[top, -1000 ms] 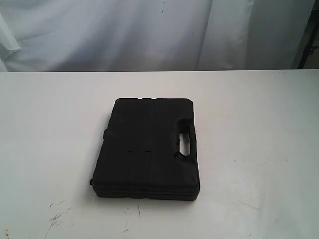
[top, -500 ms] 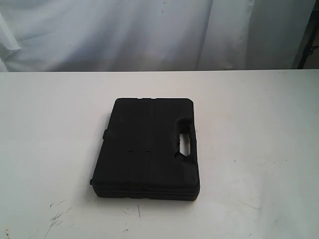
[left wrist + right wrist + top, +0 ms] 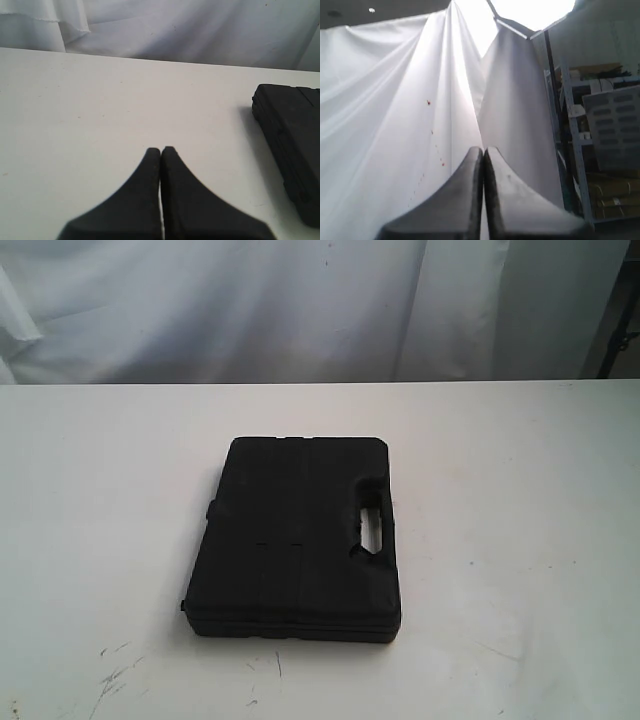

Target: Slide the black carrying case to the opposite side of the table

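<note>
**Flat matte black moulded plastic case [image 3: 295, 540] untouched; slide not yet begun**

The case lies lid-up near the middle of the large plain white tabletop [image 3: 520, 540], its slot-shaped handle cut-out [image 3: 372, 523] on the edge toward the right of the exterior view; nothing touches it, and neither arm shows there. The left gripper [image 3: 161, 150] hangs over bare table, fingers pressed together and empty, the case off to one side; the right gripper [image 3: 483, 149], likewise closed on nothing, points up at a white fabric curtain [image 3: 395, 150]. In my judgement the whole job is left: approach, contact, push across.
</note>
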You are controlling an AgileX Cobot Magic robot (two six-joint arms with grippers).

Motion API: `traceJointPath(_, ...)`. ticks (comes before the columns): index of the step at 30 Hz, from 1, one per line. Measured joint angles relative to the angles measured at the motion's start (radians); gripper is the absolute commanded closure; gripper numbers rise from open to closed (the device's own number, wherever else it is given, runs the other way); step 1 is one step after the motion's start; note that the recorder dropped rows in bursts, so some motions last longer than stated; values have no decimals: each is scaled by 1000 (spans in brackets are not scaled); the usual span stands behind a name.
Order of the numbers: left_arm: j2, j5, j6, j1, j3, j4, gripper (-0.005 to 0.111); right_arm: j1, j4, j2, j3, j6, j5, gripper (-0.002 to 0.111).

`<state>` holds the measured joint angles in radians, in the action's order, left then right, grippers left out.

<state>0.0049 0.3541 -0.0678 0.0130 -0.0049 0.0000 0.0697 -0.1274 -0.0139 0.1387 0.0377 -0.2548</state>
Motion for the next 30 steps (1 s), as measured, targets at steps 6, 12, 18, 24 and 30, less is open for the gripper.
traceJointPath(6, 0, 0, 0, 0, 0, 0, 107, 0, 0, -144, 196, -3, 72, 108)
traceJointPath(12, 0, 0, 0, 0, 0, 0, 107, 0, 0, -371, 381, -5, 235, 108)
traceJointPath(18, 0, 0, 0, 0, 0, 0, 107, 8, 0, -596, 530, 6, 509, 108)
traceJointPath(24, 0, 0, 0, 0, 0, 0, 107, 71, -23, -768, 563, 14, 794, 108)
traceJointPath(30, 0, 0, 0, 0, 0, 0, 107, 105, -41, -869, 563, 14, 1058, 108)
